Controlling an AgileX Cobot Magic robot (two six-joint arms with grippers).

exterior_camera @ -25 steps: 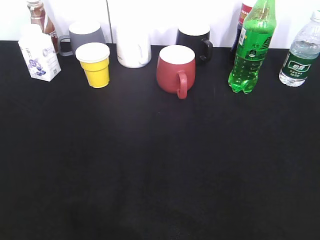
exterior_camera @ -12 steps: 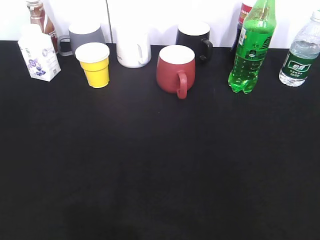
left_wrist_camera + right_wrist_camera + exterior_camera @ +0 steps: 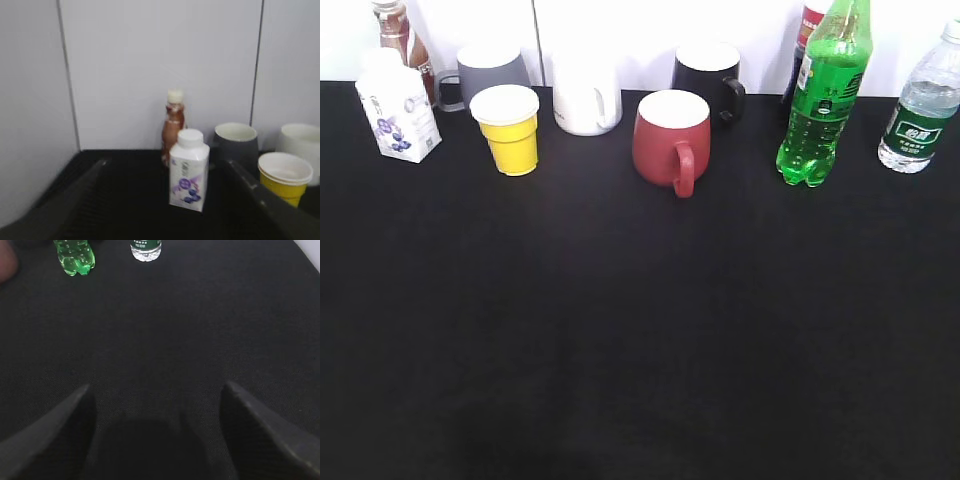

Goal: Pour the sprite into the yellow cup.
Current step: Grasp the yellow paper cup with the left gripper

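Left claw point(image 3: 165, 200) spread wide, both fingers apart at the frame's lower corners, nothing between them; just beyond stands a small white carton point(image 3: 188, 170) with a brown bottle point(image 3: 173, 126) behind it, a grey mug point(image 3: 235, 142) to their right, and the yellow cup point(image 3: 284, 177) upright at the right edge. Right claw point(image 3: 155, 432) open wide too, empty, hanging over bare black table point(image 3: 200, 330); far ahead, upper left in its view, the lobed base of the sprite point(image 3: 74, 257) and a clear water bottle point(image 3: 146, 249) beside it. From the exterior, no claws showing; yellow cup point(image 3: 507, 129) at the back left, red mug point(image 3: 670, 140) in the middle, sprite point(image 3: 823, 95) upright at the back right, well apart from the cup.
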